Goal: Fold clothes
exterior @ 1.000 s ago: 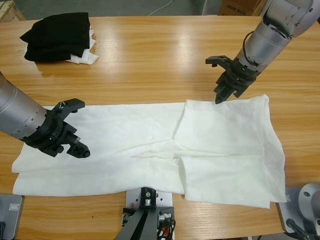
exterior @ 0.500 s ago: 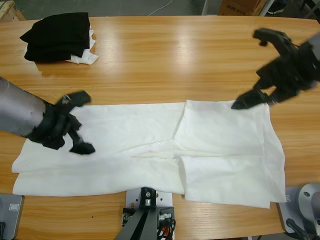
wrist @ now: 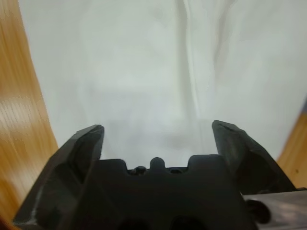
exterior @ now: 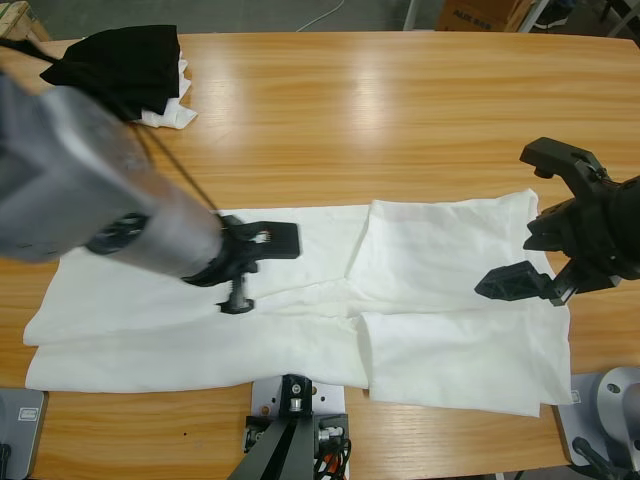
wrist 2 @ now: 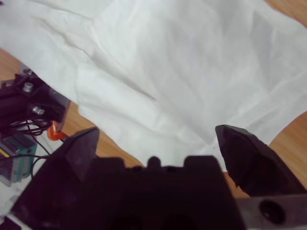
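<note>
The clothes, one large white T-shirt (exterior: pixel 440 270), lie spread across the near half of the wooden table (exterior: pixel 380 110), with the right part folded over in layers. My left gripper (exterior: pixel 262 272) hovers open over the shirt's left-middle. The left wrist view looks straight down on plain white fabric (wrist: pixel 144 72) between the jaws of the left gripper (wrist: pixel 157 136). My right gripper (exterior: pixel 508 222) is open above the shirt's right edge, jaws spread wide. In the right wrist view the right gripper (wrist 2: pixel 156 136) holds nothing, and the wrinkled shirt (wrist 2: pixel 192 72) lies beyond it.
A folded black garment (exterior: pixel 125 60) sits on a small white piece (exterior: pixel 170 117) at the far left corner, partly behind my left arm's big silver forearm (exterior: pixel 80 190). A cardboard box (exterior: pixel 480 14) stands beyond the table's far edge.
My left arm swung right, carrying its gripper from the shirt's left end toward its middle. The right gripper moved toward the near side, over the shirt's right edge. The shirt has not moved.
</note>
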